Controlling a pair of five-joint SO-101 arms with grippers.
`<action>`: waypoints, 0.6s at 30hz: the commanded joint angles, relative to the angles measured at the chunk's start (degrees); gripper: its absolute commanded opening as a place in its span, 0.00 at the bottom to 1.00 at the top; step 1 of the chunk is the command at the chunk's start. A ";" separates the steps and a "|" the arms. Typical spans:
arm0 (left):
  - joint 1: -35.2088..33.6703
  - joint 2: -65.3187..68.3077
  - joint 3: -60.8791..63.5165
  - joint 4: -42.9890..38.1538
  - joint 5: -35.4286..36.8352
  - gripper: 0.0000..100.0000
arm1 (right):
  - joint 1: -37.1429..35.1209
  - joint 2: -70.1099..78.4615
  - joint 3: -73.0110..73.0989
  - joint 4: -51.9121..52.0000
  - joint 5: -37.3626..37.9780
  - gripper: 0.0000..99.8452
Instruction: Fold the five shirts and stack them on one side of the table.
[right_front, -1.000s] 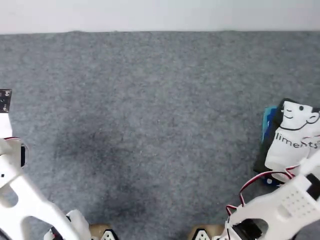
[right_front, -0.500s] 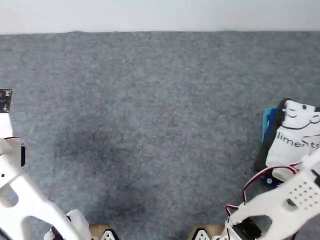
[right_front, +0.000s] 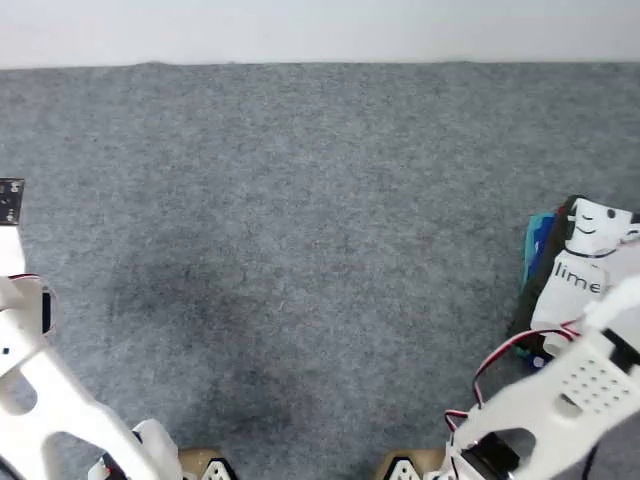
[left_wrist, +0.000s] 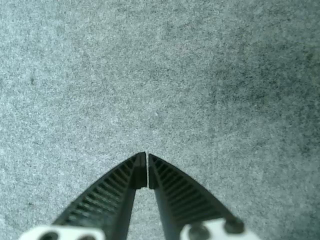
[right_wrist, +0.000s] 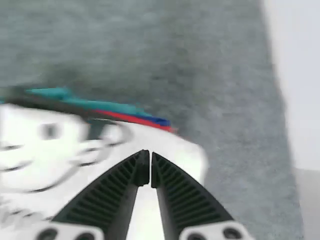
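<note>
Right arm (right_front: 590, 385) has edged over shirt stack (right_front: 583, 262), tool (right_wrist: 145, 167) closed.

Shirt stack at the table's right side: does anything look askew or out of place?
Only slightly. The white printed shirt lies on top, and blue, teal and red shirt edges poke out past it on one side, so the layers are not flush. Nothing else stands out.
</note>
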 joint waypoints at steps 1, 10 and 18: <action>0.35 -1.58 -2.51 -0.88 -0.35 0.01 | -5.58 -3.65 -2.64 7.08 0.09 0.01; 0.35 -1.58 -2.59 -0.88 -0.35 0.01 | -10.59 9.36 -2.90 4.97 -8.97 0.01; 0.35 -1.58 -2.42 -0.97 -0.35 0.01 | -13.23 16.66 -7.21 -4.70 -16.35 0.01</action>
